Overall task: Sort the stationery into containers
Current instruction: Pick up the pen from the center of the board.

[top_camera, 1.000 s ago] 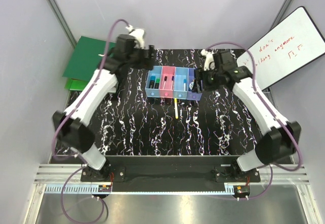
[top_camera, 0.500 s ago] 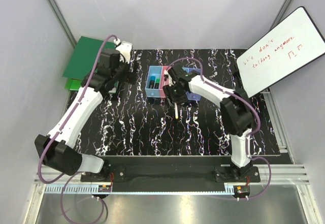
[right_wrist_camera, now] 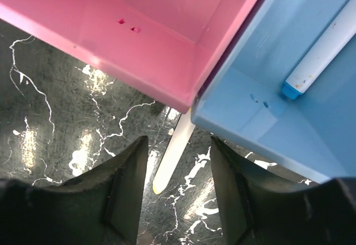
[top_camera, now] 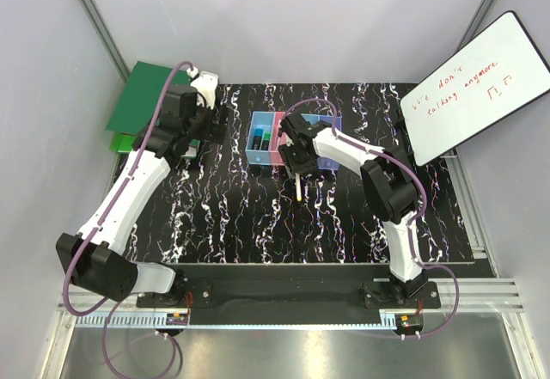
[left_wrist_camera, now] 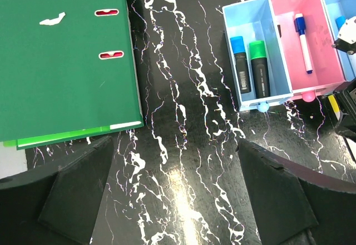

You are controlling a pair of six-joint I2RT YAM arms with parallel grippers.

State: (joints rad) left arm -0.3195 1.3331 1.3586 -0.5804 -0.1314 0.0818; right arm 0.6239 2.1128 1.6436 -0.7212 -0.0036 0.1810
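A black marbled table (top_camera: 223, 216) is seen beneath both pincers. A green binder (left_wrist_camera: 67, 56) is laid ahead of the left pincer (left_wrist_camera: 178, 200), off to its left. A whiteboard (top_camera: 473, 87) is propped well to the right of the right pincer (right_wrist_camera: 178, 195). The bins (top_camera: 258, 155) are set in a row ahead of the left pincer, to its right, and just ahead of the right pincer.

The left pincer is spread wide and nothing is held in it; only table is seen between its fingers (left_wrist_camera: 78, 195). The right pincer is parted too, low over the table, and nothing is gripped.

In the first blue bin (left_wrist_camera: 250, 25) a blue-capped marker (left_wrist_camera: 240, 61) and a green marker (left_wrist_camera: 258, 64) are laid side by side. A pen (left_wrist_camera: 303, 42) is laid in the pink bin (left_wrist_camera: 322, 56). A white marker (right_wrist_camera: 322, 50) is seen in the second blue bin (right_wrist_camera: 289, 100), ahead-right of the right pincer.

The stick (right_wrist_camera: 173, 150) is lying on the table, one end at the bins' near wall, its yellowish end between the right pincer's fingers, with a gap seen at either side.
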